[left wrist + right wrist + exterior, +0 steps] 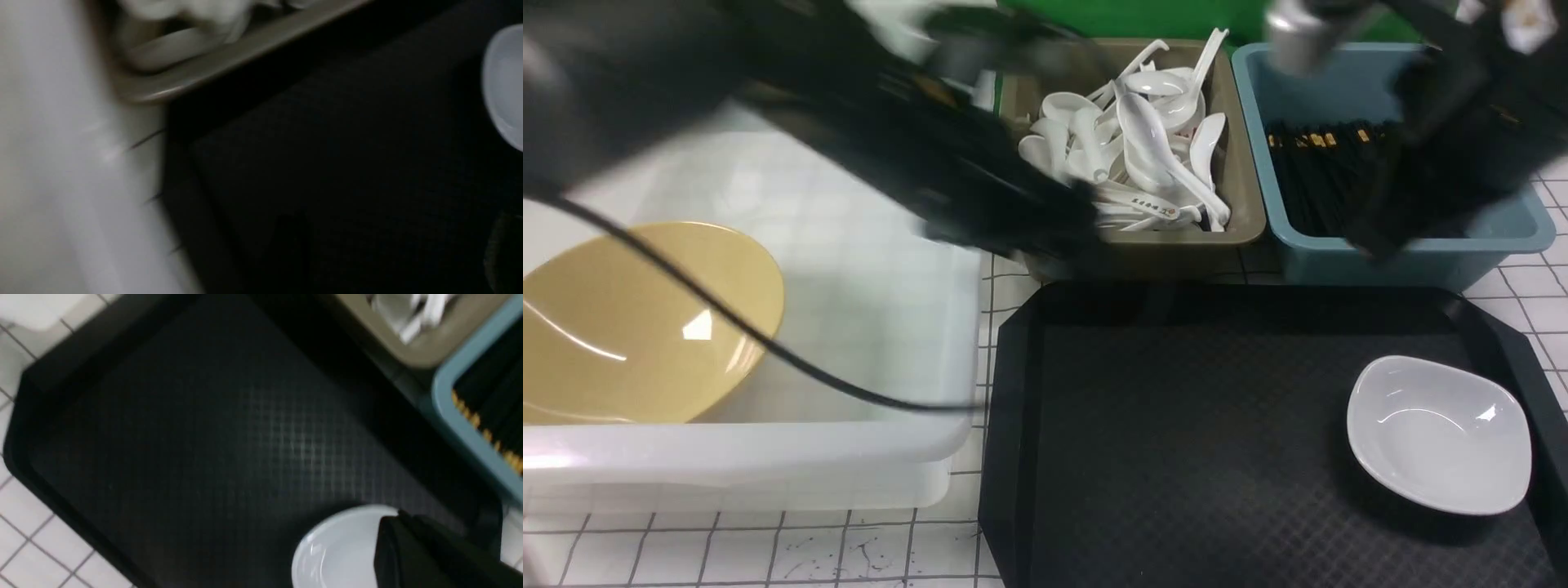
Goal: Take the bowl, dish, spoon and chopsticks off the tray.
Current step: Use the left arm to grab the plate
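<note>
A: Where's the bowl (629,327)?

B: Over on the left, in the white bin (768,457). It leans tilted against the bin's left side, with its mouth facing up and to the right. A black cable (768,347) runs across in front of it.

A: And the dish (1437,433)?

B: On the tray (1176,425), close to the right rim, sitting upright. It's the only thing on the tray.

A: What's behind the tray?

B: Two bins side by side, both right at the tray's far edge. The olive bin (1143,257) holds a heap of white spoons (1152,131). The blue bin (1421,261) to its right holds black chopsticks (1323,180) with their gold bands lined up towards the back.

A: What are the arms doing?

B: The left arm reaches over the white bin. The left gripper (1062,219) is at the near left corner of the olive bin. It's only a dark smear, but it's released, though I can't tell whether there's anything in it.

A: And the right one?

B: The right gripper (1372,233) hangs over the front of the blue bin. It's blurred too, but it's clenched, and I can't see anything between its jaws. Its wrist camera looks down on the tray, with the dish at the near edge of that view.

A: What's under it all?

B: A white table (768,547) ruled with a grid.
</note>
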Robot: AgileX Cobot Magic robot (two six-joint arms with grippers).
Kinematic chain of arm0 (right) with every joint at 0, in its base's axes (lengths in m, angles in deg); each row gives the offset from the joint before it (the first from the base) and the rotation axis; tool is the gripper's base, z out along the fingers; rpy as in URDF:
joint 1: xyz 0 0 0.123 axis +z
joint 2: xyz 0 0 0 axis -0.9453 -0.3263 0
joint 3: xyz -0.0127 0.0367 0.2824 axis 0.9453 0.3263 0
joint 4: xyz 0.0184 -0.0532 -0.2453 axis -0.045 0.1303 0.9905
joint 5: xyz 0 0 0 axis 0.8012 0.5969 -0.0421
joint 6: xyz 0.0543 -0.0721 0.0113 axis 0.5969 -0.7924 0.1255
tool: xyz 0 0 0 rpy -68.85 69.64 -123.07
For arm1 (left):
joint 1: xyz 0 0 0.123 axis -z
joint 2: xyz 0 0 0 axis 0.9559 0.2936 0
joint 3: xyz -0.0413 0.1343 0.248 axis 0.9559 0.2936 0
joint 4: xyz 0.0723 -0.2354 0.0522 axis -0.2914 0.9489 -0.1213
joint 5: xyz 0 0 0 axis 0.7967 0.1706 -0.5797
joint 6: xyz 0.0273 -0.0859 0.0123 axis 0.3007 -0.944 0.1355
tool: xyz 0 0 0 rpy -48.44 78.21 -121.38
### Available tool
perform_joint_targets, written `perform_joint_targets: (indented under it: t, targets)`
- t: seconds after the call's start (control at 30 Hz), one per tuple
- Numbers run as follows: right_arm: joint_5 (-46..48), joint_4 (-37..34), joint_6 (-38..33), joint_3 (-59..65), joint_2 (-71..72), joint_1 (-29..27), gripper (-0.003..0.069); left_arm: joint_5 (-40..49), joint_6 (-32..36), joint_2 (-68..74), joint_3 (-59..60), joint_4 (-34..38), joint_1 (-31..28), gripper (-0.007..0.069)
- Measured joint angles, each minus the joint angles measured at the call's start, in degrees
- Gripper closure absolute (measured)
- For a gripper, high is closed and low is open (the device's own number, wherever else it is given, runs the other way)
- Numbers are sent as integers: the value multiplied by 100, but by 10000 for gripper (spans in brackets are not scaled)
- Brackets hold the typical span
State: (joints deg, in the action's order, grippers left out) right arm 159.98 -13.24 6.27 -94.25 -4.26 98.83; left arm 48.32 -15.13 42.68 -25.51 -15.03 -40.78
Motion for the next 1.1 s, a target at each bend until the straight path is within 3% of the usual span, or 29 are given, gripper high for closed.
perform_joint_targets:
  t: [0.07,0.23,0.37,0.77,0.83,0.93,1.1]
  targets:
    - [-21,-13,127,613,599,-316,610,-250,5,644,-354,45,672,73]
    - [-9,-13,169,1409,1661,-876,610,-278,5,1778,-1368,125,1327,73]
    - [103,105,177,1675,2260,-1133,610,-165,5,2620,-2255,137,1621,74]
    - [182,237,177,1720,2734,-1174,610,-239,-1,4485,-4175,234,1872,88]
    - [187,237,177,1720,2734,-1174,610,-303,-46,4601,-4362,288,1872,122]
    - [187,237,177,1720,2734,-1174,610,-260,-139,4716,-4549,293,1872,260]
    - [133,241,177,1720,2734,-1174,610,181,-176,4719,-4890,163,1806,566]
